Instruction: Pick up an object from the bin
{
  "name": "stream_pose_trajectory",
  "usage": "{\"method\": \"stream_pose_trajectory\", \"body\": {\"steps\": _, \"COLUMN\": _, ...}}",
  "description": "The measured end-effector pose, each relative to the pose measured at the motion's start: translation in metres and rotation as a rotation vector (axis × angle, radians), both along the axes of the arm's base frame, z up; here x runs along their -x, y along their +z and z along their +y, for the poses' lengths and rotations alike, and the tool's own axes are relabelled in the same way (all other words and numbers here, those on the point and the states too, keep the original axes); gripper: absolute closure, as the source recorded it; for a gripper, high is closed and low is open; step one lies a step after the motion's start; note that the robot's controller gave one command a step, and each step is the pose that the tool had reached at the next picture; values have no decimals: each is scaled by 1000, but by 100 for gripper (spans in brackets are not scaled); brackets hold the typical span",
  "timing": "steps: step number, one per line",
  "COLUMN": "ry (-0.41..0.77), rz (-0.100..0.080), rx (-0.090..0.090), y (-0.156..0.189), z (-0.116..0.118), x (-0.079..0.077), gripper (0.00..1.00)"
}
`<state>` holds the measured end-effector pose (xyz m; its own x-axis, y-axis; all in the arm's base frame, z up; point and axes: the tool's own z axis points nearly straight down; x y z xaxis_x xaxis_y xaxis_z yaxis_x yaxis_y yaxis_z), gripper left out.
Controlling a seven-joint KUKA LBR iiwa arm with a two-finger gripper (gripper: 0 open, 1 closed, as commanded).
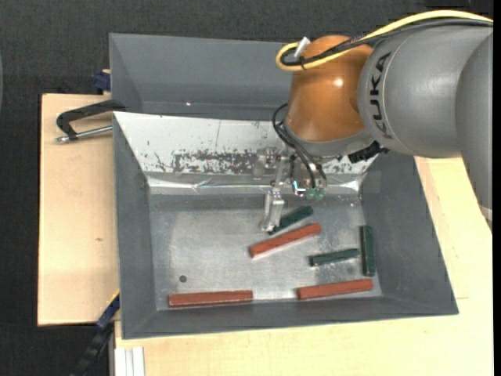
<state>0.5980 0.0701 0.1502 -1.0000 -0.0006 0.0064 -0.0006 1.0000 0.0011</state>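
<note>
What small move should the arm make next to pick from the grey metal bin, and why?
Probably ease the gripper down onto the short dark green bar tilted beside it, just above the slanted flat red stick: it lies nearest, while the other red and green sticks lie farther off.
</note>
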Motion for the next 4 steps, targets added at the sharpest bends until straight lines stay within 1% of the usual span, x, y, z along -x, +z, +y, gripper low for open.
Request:
{"method": "stream_pose_trajectory", "body": {"steps": 1, "ry": -1, "rz": -9, "rx": -1, "y": 5, "z": 0, "x": -2, "gripper": 0}}
{"method": "stream_pose_trajectory", "body": {"steps": 2, "ry": 100, "rz": -12, "rx": -1, "y": -44, "z": -34, "x": 27, "gripper": 0}}
{"method": "stream_pose_trajectory", "body": {"steps": 3, "ry": 301, "rz": -3, "rx": -2, "y": -39, "z": -50, "x": 40, "gripper": 0}}
{"method": "stream_pose_trajectory", "body": {"steps": 4, "ry": 339, "rz": -15, "rx": 0, "y": -16, "z": -54, "x": 34, "gripper": 0}}
